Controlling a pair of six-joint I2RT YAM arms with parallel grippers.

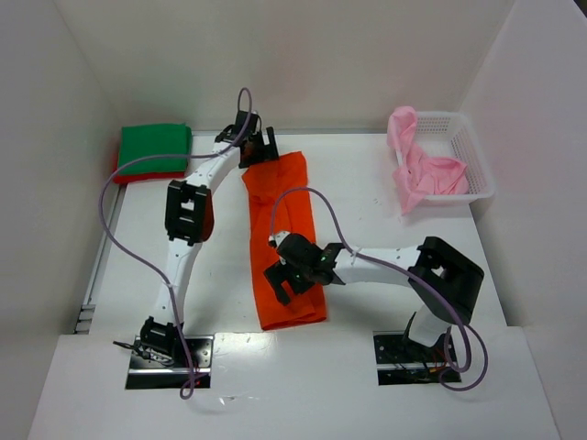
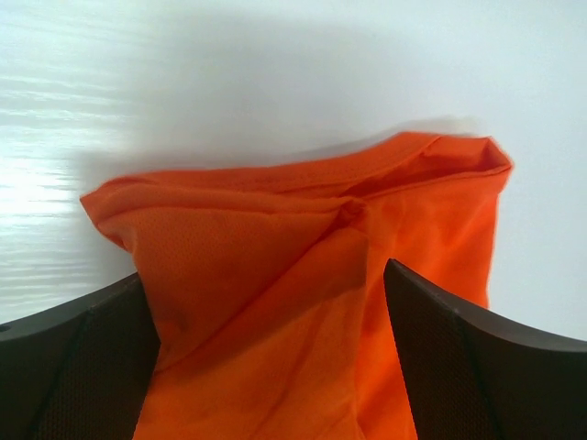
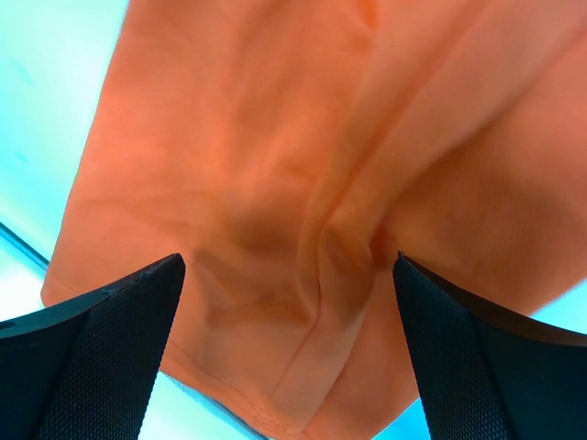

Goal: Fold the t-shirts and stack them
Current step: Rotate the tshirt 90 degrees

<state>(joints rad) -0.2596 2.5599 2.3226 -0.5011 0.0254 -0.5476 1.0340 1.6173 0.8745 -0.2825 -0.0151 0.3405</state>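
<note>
**Both claws spread over the orange t-shirt**

Far left of the tabletop [image 1: 367,211], at the back corner: green t-shirt [image 1: 154,147] folded flat, stacked on a red t-shirt [image 1: 128,176] showing only as a red edge beneath it; just right of that stack, left claw [image 1: 258,149] spread wide at the far end of the orange t-shirt [image 1: 284,234], pinching nothing; seen from the left wrist, rumpled orange cloth between the two dark fingers [image 2: 73,367], its bunched end lying on bare white surface; orange t-shirt laid out as a long narrow strip down the middle of the tabletop, running from far to near; right claw [image 1: 286,282] low over the near half of that strip, likewise spread wide and holding nothing; from the right wrist, creased orange cloth and its hemmed edge between the fingers [image 3: 92,357]; whether either claw touches the cloth, impossible to tell; far right, pale pink t-shirt [image 1: 424,170] crumpled and draped over the left side of a white basket [image 1: 475,156], partly spilling onto the tabletop.
</note>
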